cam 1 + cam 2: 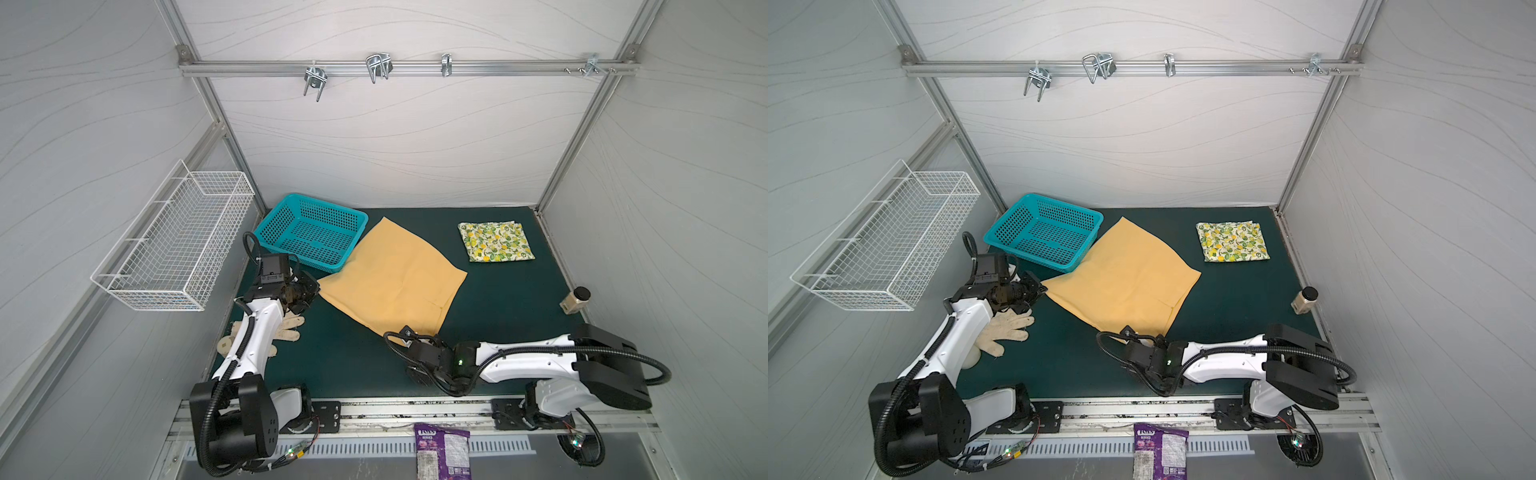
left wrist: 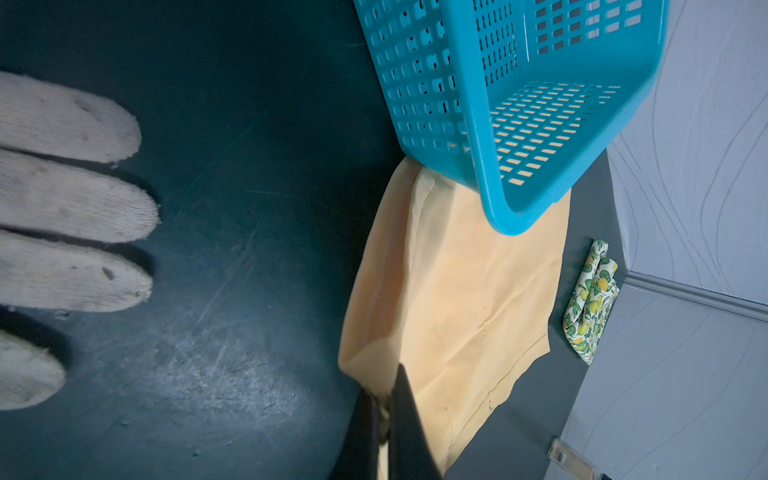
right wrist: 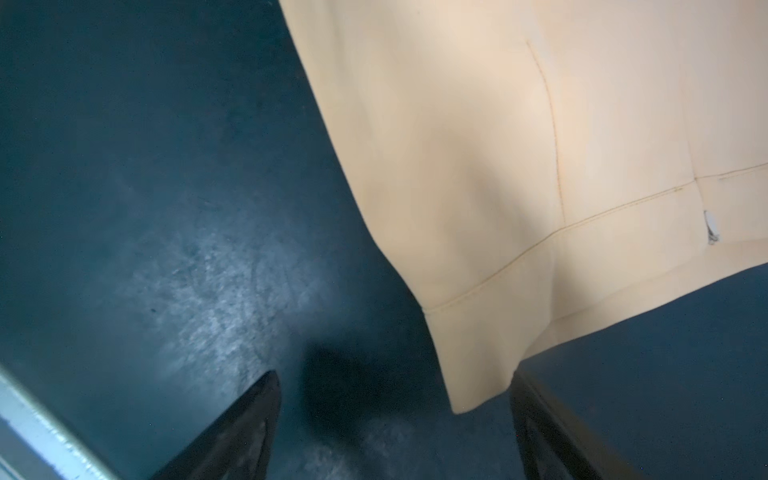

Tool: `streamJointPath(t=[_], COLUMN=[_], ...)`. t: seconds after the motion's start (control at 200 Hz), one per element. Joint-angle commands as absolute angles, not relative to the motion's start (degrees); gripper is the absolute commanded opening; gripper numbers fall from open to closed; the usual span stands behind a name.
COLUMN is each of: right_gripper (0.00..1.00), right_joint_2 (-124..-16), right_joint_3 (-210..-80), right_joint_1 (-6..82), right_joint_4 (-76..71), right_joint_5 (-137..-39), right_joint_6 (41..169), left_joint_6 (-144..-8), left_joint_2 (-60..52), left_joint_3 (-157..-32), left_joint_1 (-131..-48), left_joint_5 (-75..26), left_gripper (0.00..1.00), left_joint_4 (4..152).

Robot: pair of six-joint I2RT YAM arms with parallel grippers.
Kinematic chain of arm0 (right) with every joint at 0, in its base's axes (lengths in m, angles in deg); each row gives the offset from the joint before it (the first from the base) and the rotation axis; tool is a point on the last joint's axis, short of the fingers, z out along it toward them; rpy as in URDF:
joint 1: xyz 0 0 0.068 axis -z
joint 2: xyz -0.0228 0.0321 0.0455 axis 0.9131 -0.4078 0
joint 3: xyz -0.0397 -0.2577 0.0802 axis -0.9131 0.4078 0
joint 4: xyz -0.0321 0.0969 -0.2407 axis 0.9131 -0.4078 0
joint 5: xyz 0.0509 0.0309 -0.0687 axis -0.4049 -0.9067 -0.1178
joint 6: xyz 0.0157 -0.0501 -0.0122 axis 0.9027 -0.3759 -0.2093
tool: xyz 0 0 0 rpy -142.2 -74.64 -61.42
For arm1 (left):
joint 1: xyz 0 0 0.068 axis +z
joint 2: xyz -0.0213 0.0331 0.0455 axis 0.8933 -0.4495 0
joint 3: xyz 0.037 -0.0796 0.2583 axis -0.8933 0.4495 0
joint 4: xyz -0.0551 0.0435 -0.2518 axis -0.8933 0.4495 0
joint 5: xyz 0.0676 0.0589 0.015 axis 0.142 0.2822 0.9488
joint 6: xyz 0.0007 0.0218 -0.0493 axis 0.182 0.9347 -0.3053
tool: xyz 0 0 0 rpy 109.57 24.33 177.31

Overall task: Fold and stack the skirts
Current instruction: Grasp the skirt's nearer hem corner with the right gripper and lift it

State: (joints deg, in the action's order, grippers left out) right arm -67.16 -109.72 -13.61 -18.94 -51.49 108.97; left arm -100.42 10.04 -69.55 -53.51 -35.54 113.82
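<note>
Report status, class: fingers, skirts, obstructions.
Left fingers shut on plain mustard-yellow cloth skirt's corner. Right fingers open, straddling its near corner. Lemon-print white skirt folded, far right. Teal plastic basket sits on mustard skirt's far edge.

Bare table point(image 1: 345, 361) runs along the middle of the near edge, and an open lane separates the mustard skirt point(image 1: 390, 274) from the lemon skirt point(image 1: 494, 241) at the far right corner. The teal basket point(image 1: 311, 237) blocks the far left corner (its near corner overlaps the mustard cloth). A glove point(image 1: 291, 328) lies by the left edge and a bottle point(image 1: 575, 301) by the right.
</note>
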Motion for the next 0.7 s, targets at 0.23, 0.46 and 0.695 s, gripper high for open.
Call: streamJointPath(t=[0.23, 0.46, 0.695], right_gripper=[0.81, 0.73, 0.62], right_joint_2=[-72.5, -72.2, -73.1], right_joint_3=[-112.6, -111.2, -111.0], right_joint_1=[-13.5, -10.7, -8.1], right_joint_4=[-19.3, -18.0, -16.6], right_joint_5=[-50.1, -52.9, -55.5], right_joint_6=[109.9, 110.6, 110.3], left_joint_6=[-99.7, -99.5, -99.5], left_joint_2=[8.6, 8.1, 7.6], left_joint_3=[-72.7, -73.8, -74.2], left_joint_1=[-52.6, -52.1, -51.8], left_joint_5=[-37.1, -37.6, -38.1], left_gripper=[0.00, 0.00, 0.00], left_joint_4=[114.3, 114.5, 114.1])
